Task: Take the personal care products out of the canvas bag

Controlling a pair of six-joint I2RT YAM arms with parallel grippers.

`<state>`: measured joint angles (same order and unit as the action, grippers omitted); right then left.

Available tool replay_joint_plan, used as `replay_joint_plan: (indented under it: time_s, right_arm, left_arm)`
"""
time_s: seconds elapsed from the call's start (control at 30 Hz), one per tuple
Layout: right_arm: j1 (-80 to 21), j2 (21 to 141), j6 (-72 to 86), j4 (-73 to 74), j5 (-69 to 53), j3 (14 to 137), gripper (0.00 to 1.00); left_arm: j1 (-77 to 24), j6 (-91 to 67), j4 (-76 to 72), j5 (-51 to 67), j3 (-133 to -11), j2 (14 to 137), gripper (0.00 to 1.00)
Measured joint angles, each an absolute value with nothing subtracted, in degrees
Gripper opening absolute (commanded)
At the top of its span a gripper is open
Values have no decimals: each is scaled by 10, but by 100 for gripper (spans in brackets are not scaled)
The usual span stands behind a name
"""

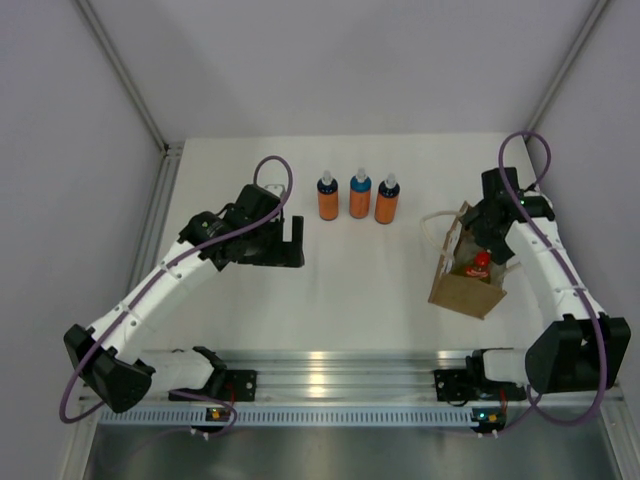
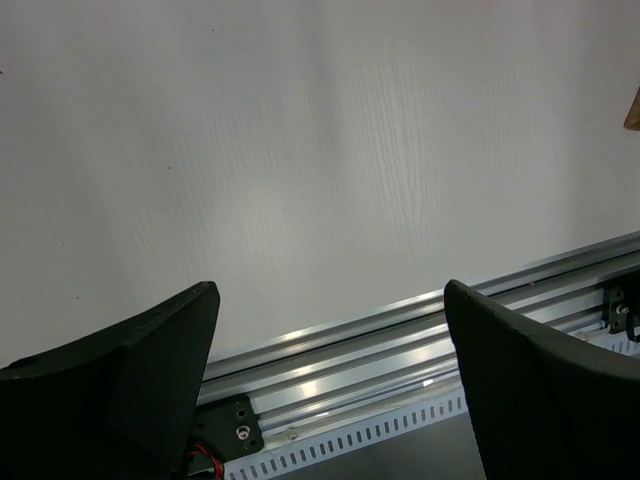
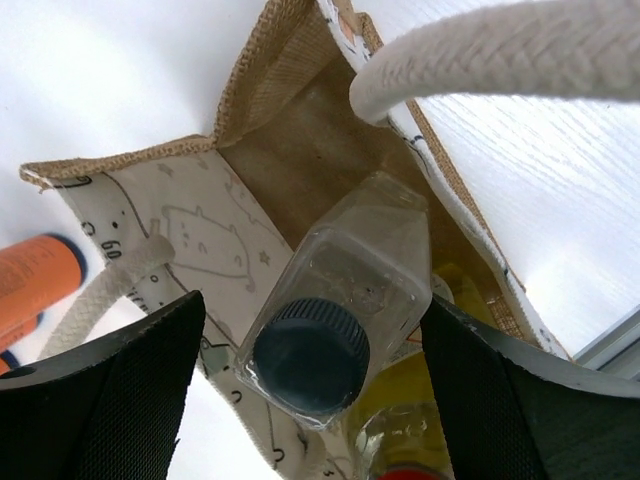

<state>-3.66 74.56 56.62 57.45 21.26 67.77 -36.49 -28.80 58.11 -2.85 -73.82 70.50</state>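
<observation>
Three orange bottles (image 1: 327, 198), (image 1: 359, 195), (image 1: 387, 200) stand in a row at the back middle of the table. The canvas bag (image 1: 463, 280) stands at the right, with a red-capped yellow-green bottle (image 1: 480, 264) showing in its mouth. My right gripper (image 1: 488, 238) is open at the bag's mouth. In the right wrist view its jaws (image 3: 315, 390) stand on either side of a clear greyish bottle (image 3: 350, 290) with a dark cap, not touching it. The yellow-green bottle (image 3: 400, 425) lies beside it. My left gripper (image 1: 293, 242) is open and empty left of the orange bottles.
The bag's white rope handles (image 3: 500, 50) flop outward to its sides. Three orange bottles show left of the bag. An aluminium rail (image 2: 400, 345) runs along the table's near edge. Walls with metal posts (image 1: 165, 150) close in the table.
</observation>
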Motion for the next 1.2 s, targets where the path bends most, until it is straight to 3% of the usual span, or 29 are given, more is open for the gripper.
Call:
replay_joint_plan:
  time_s: [0.57, 1.2]
  right_arm:
    - [27, 730, 495, 565, 167, 652, 84]
    - [10, 772, 566, 552, 165, 648, 79]
  left_arm:
    - [-365, -289, 581, -31, -738, 695, 98]
    - [-365, -288, 581, -30, -738, 695, 98]
